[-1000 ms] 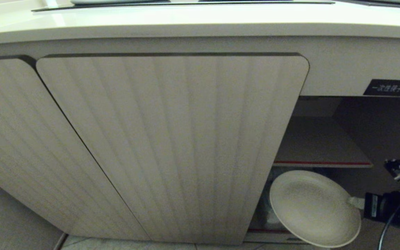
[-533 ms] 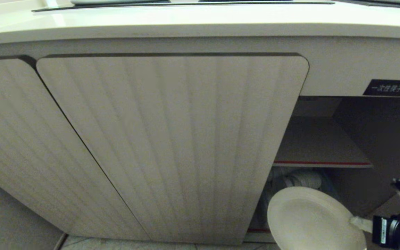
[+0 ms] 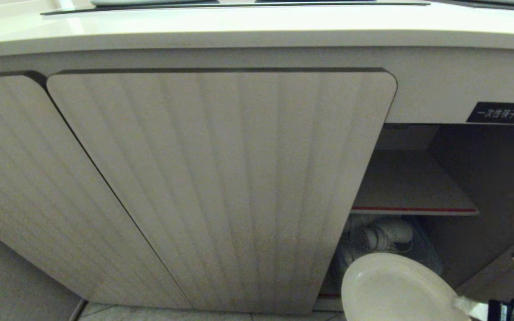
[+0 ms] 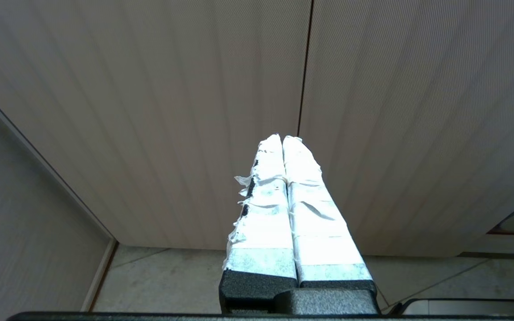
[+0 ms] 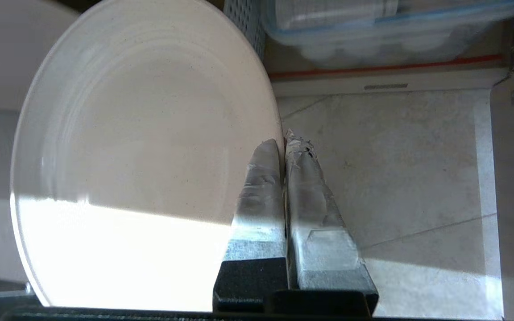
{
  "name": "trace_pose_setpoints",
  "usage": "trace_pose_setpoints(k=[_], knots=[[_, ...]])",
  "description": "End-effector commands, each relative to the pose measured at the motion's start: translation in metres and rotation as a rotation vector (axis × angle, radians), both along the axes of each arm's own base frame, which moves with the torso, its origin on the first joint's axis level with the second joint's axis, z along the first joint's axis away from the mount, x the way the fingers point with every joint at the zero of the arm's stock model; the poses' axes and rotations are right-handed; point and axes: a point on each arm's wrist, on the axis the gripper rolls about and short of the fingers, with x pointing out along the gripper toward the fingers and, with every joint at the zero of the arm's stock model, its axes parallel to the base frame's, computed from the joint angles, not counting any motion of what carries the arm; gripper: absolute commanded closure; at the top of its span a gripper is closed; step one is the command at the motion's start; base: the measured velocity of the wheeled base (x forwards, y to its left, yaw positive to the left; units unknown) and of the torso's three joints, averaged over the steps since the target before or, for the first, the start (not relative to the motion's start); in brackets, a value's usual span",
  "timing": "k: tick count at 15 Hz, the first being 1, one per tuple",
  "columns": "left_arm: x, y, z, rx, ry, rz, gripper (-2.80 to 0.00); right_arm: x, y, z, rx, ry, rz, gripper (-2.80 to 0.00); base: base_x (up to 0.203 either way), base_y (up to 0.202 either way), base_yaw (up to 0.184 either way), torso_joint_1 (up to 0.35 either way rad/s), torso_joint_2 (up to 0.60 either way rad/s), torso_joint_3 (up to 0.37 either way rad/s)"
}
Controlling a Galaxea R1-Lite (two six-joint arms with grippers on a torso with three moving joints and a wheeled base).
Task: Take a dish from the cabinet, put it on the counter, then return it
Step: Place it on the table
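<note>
The right end effector (image 5: 283, 142) is clamped on the dish's (image 5: 141, 147) rim, holding it clear of the cabinet (image 3: 417, 178) mouth, at three o'clock in the head view. Stiff, glazed and breakable, the dish likely slips easily; a rim pinch suits it. The left end effector (image 4: 282, 139) is pressed together, idle, facing the door (image 4: 150, 111).
</note>
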Motion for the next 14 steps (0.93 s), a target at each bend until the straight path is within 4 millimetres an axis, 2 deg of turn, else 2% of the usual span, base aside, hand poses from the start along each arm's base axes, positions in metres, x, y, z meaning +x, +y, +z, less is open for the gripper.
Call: trace_pose_setpoints(k=[1,14], knots=[[0.0,0.0,0.0,0.0,0.0,0.0,0.0,-0.01,0.002,-0.001,0.0,-0.02,0.017,0.0,0.0,0.0,0.0,0.0,0.0,0.0],[0.0,0.0,0.0,0.0,0.0,0.0,0.0,-0.027,0.006,0.0,0.003,-0.016,0.051,0.0,0.0,0.0,0.0,0.0,0.0,0.0]])
